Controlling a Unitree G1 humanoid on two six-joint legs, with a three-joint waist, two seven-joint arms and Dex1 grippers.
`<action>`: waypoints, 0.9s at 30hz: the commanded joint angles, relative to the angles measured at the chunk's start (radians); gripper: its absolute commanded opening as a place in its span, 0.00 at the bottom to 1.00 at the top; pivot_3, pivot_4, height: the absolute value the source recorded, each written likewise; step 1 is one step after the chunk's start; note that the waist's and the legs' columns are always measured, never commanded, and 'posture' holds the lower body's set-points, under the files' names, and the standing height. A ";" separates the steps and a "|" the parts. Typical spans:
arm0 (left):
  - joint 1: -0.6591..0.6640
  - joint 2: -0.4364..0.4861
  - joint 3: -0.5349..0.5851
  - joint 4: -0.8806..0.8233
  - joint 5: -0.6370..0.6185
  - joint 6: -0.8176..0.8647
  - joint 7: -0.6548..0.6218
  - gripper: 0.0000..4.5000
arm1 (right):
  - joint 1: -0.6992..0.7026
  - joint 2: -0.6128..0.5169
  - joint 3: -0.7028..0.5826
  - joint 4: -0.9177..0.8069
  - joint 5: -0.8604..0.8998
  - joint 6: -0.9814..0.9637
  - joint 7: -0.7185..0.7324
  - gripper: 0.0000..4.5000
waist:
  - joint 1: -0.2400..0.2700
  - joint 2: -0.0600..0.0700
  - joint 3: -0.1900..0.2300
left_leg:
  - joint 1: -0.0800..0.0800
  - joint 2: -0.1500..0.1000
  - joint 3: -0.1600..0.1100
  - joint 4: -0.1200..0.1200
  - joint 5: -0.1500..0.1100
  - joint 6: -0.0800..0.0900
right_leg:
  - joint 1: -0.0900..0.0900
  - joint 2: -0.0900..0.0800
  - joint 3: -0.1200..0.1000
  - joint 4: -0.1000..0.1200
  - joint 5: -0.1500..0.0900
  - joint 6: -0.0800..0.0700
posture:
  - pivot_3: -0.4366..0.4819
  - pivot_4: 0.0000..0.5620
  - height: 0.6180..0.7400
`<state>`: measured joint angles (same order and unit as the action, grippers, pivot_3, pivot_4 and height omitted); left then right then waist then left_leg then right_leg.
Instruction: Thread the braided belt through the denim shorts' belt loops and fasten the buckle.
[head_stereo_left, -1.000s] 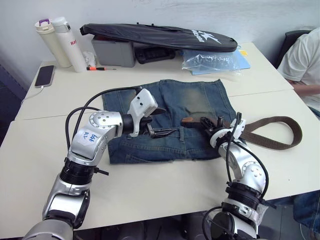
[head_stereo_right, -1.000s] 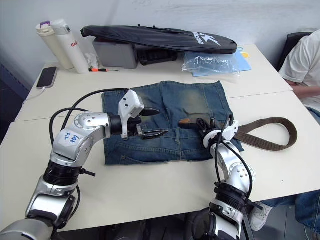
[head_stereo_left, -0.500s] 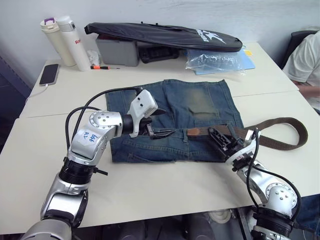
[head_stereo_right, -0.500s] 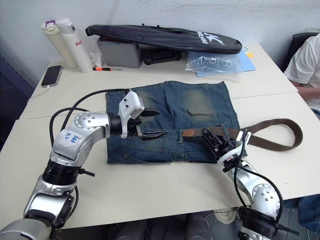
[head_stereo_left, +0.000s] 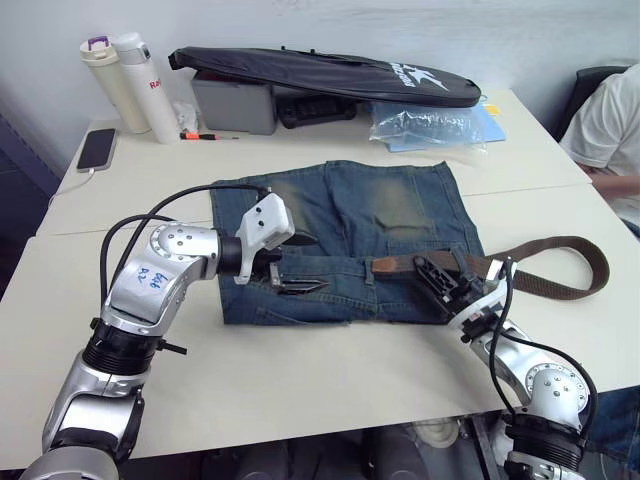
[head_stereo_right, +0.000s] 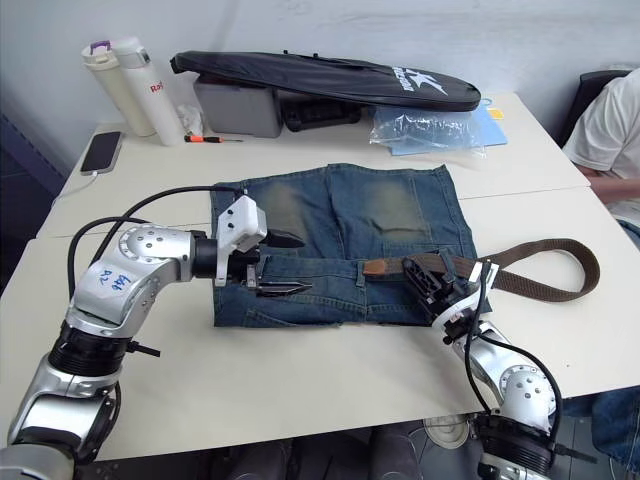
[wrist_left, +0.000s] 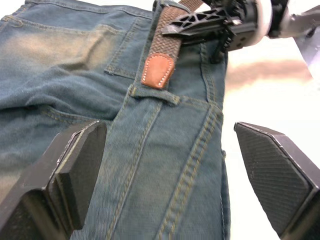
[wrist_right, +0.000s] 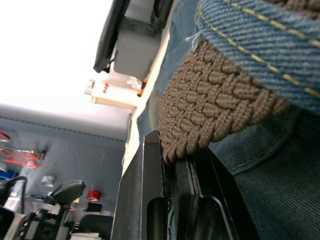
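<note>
My right gripper (head_stereo_left: 440, 275) pinches the braided belt (head_stereo_left: 545, 268) on the waistband of the denim shorts (head_stereo_left: 345, 235), which lie flat on the table (head_stereo_left: 300, 370); the belt's leather tip (wrist_left: 156, 70) sits mid-waistband. My left gripper (head_stereo_left: 298, 264) hovers over the waistband, jaws wide apart.

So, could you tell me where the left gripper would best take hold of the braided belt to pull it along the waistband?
Probably the leather-tipped end of the braided belt, just short of the next belt loop. It lies flat along the denim shorts pointing at the open left gripper, so come in along the waistband from the robot's left. The right gripper grips the strap further back.
</note>
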<state>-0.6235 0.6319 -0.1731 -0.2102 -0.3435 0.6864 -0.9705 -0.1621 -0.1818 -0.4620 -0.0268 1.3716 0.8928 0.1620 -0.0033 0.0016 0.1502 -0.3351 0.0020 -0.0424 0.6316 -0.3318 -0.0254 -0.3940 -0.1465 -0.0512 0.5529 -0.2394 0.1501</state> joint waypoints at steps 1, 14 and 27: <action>-0.002 0.036 -0.004 -0.028 0.003 -0.031 -0.040 1.00 | 0.023 0.021 0.016 0.057 -0.037 -0.008 -0.058 0.00 | 0.000 -0.001 -0.001 | 0.000 0.000 0.000 0.000 0.000 0.000 | 0.000 0.000 0.000 0.000 0.000 0.000 | 0.48 0.27 1.00; 0.007 0.047 0.007 -0.015 0.005 -0.057 -0.042 1.00 | 0.048 -0.071 -0.018 0.032 -0.038 -0.002 -0.107 0.00 | 0.006 -0.001 -0.001 | 0.000 0.000 0.000 0.000 0.000 0.000 | 0.000 0.000 0.000 0.000 -0.001 -0.001 | 0.48 0.27 1.00; 0.018 0.041 0.004 -0.018 0.008 -0.066 -0.023 1.00 | 0.031 -0.077 -0.061 -0.051 0.079 -0.036 -0.245 0.00 | 0.029 0.000 0.000 | -0.002 -0.001 -0.003 0.000 0.000 0.000 | 0.001 -0.001 0.000 -0.001 -0.004 -0.007 | 0.48 0.27 1.00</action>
<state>-0.6111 0.6733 -0.1843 -0.1988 -0.3331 0.6315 -0.9969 -0.1643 -0.2511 -0.4915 -0.0575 1.4413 0.8689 -0.0361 0.0255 0.0019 0.1504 -0.3370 0.0006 -0.0452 0.6310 -0.3318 -0.0255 -0.3933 -0.1472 -0.0517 0.5526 -0.2416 0.1455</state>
